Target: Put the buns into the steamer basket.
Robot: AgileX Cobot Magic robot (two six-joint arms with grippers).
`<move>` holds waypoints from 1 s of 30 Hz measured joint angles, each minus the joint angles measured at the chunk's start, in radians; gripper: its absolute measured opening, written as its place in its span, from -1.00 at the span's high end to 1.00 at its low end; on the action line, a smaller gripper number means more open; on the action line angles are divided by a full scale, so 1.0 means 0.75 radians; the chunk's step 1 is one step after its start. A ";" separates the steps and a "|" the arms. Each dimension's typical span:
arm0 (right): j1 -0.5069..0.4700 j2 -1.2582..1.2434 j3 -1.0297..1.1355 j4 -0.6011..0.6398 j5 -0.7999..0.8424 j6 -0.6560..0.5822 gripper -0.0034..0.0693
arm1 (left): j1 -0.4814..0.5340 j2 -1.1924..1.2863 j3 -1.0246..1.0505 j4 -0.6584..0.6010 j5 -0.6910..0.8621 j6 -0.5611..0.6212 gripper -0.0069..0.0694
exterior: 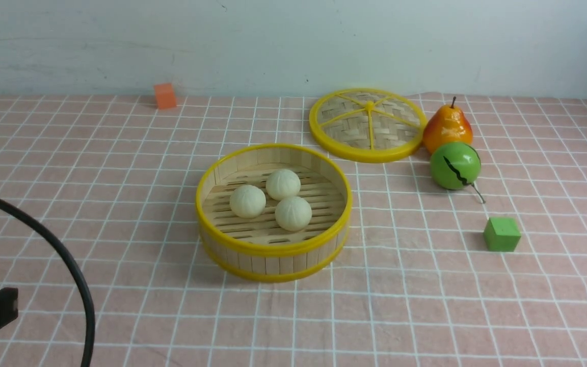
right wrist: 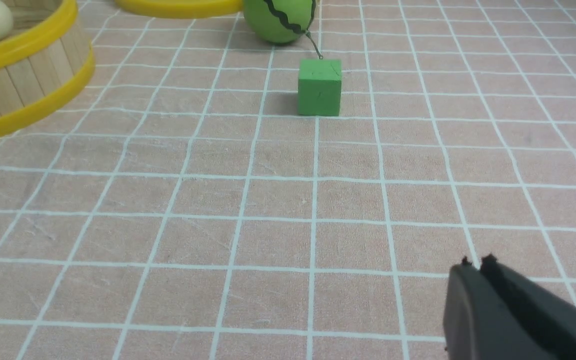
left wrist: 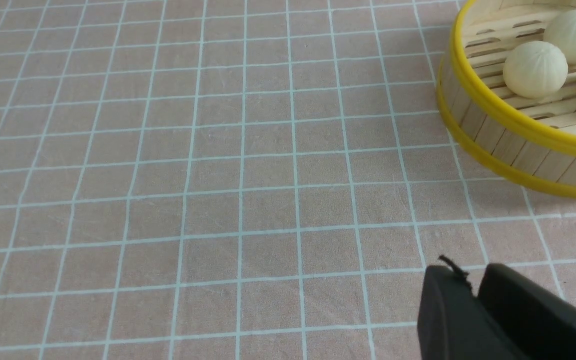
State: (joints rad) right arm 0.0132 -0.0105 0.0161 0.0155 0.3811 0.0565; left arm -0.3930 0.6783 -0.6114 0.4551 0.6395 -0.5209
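Buns [exterior: 278, 199], all three, sit clustered on the slatted floor of the steamer basket [exterior: 273, 250] at the middle of the worktop [exterior: 120, 178], so I judge the loading done. My left end effector [left wrist: 473, 285] hangs nearly closed and empty beside the basket, my right end effector [right wrist: 475, 262] pinched shut on nothing short of the green cube [right wrist: 319, 87], both clear of everything.

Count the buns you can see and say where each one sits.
3, all inside the steamer basket: one bun on the left, one towards the back, one at the front right. None lies on the cloth; nothing seems hidden.
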 joint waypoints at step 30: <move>-0.001 0.000 0.000 -0.004 0.001 -0.015 0.77 | 0.384 -0.918 0.856 -0.653 -0.323 0.516 0.86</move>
State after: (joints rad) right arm 0.0124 -0.0105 0.0161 0.0123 0.3821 0.0449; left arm -0.1049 -0.0101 0.0309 -0.0350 0.3972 -0.1336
